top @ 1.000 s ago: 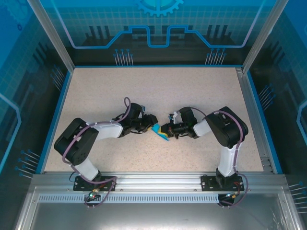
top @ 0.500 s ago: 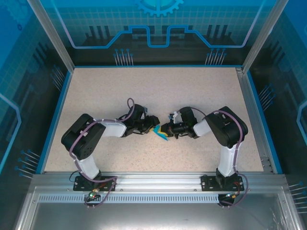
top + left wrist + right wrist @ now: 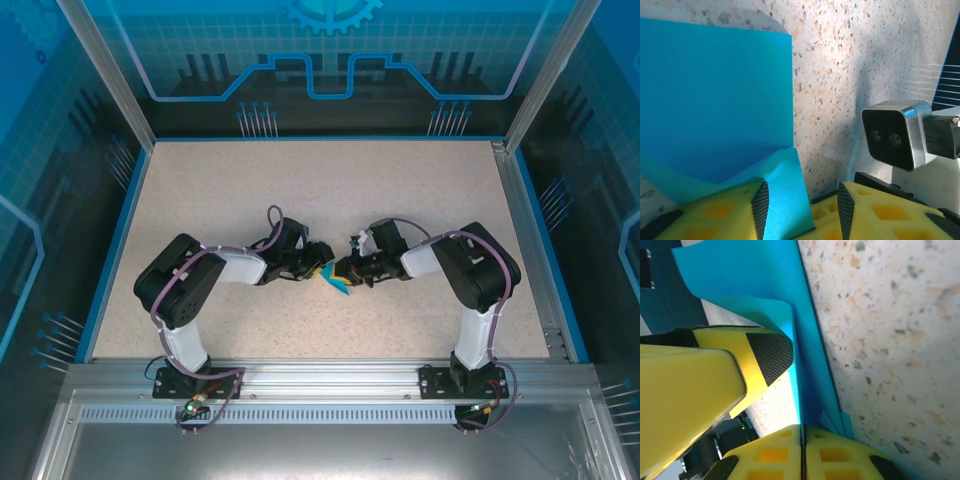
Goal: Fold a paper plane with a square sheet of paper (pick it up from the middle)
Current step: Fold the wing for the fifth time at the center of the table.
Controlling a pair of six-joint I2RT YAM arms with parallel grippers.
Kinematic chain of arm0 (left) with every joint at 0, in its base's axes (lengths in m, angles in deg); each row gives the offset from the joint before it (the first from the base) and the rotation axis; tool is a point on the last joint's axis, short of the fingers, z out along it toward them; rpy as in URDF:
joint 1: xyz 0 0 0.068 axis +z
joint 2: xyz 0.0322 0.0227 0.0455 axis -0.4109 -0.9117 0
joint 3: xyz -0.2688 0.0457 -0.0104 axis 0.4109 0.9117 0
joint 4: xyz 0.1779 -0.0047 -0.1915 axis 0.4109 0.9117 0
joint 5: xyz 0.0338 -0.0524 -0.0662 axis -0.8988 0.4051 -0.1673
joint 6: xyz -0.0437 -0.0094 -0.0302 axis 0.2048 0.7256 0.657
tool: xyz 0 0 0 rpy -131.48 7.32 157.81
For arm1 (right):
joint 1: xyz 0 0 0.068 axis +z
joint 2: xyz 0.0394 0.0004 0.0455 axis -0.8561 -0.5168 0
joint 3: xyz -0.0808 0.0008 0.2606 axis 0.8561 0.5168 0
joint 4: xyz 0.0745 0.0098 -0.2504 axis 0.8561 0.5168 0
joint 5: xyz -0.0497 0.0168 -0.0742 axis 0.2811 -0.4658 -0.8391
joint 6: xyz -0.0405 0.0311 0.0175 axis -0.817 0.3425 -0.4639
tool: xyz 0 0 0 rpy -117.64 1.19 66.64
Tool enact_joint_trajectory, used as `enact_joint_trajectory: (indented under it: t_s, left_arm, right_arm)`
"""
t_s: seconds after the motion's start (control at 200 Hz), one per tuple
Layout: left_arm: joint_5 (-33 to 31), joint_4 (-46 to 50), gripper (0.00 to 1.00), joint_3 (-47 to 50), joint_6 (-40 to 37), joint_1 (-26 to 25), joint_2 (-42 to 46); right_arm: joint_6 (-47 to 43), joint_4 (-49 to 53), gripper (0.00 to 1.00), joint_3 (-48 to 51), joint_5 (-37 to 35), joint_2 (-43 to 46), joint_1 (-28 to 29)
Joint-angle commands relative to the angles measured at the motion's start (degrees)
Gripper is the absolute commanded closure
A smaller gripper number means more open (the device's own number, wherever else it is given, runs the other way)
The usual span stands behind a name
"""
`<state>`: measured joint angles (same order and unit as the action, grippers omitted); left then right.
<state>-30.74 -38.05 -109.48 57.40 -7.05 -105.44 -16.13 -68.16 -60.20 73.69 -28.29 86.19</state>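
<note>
Right gripper stays clamped on the square sheet of paper on the table while left gripper, jaws apart, has edged in astride its raised flap, so another fold looks imminent.

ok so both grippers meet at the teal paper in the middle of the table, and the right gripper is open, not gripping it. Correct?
Not quite. The right gripper is shut on the teal paper: the right wrist view shows its fingers pressed together with the sheet pinched in the seam. The rest holds: it meets the left gripper at the paper in the middle of the table.
</note>
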Motion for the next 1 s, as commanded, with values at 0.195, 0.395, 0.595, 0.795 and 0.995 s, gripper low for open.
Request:
enact_joint_trajectory:
  t_s: [0.195,0.395,0.595,0.795,0.995]
  left_arm:
    - [0.5,4.2,0.45,-2.3,-0.5,0.4,9.4]
    - [0.2,8.9,0.44,-4.1,-1.3,0.7,10.2]
    - [0.9,7.6,0.44,-2.9,-0.2,0.7,8.9]
    - [2.0,6.8,0.43,-2.7,-1.9,0.2,8.2]
    - [1.3,6.4,0.43,-1.2,-2.0,0.0,8.4]
  right_arm:
    - [-9.6,15.1,0.97,-1.7,-5.1,0.3,0.7]
    - [-13.1,19.6,0.98,-2.9,-8.3,0.3,1.6]
    - [-11.6,17.5,0.99,-1.7,-8.5,-0.6,1.8]
    - [-9.0,15.6,0.99,-0.5,-8.5,-0.5,1.8]
    - [-3.6,8.9,1.0,2.2,-6.2,-0.6,1.1]
